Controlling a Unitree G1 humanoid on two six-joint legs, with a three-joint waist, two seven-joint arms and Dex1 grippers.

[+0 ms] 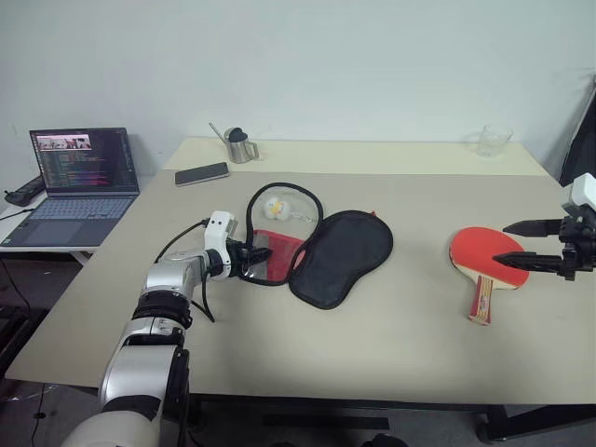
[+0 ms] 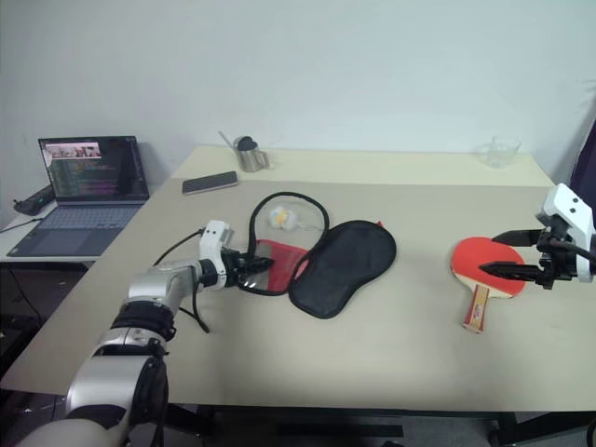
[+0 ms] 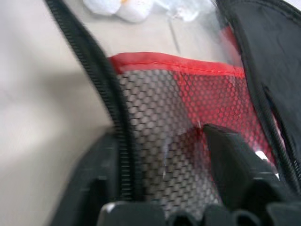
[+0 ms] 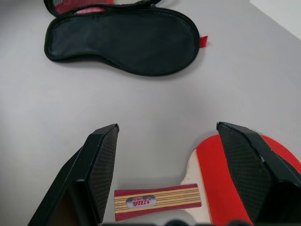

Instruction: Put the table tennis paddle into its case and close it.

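Note:
The case (image 1: 343, 256) lies open at mid table, its black half spread flat and its red mesh half (image 3: 188, 99) beside it, ringed by the black zip rim (image 3: 101, 89). A small white charm (image 1: 276, 207) rests inside the rim loop. My left gripper (image 1: 261, 254) is at the mesh half, one finger outside the zip rim and one on the mesh, with a gap still between them. The table tennis paddle (image 1: 489, 256) lies flat at the right, red face up, wooden handle (image 4: 157, 201) toward the table's front edge. My right gripper (image 4: 168, 126) hovers open over it, touching nothing.
An open laptop (image 1: 82, 177) sits on a side table at the left. A phone (image 1: 202, 173), a metal cup (image 1: 240, 145) and a glass bowl (image 1: 492, 140) stand along the back of the table (image 1: 391, 354).

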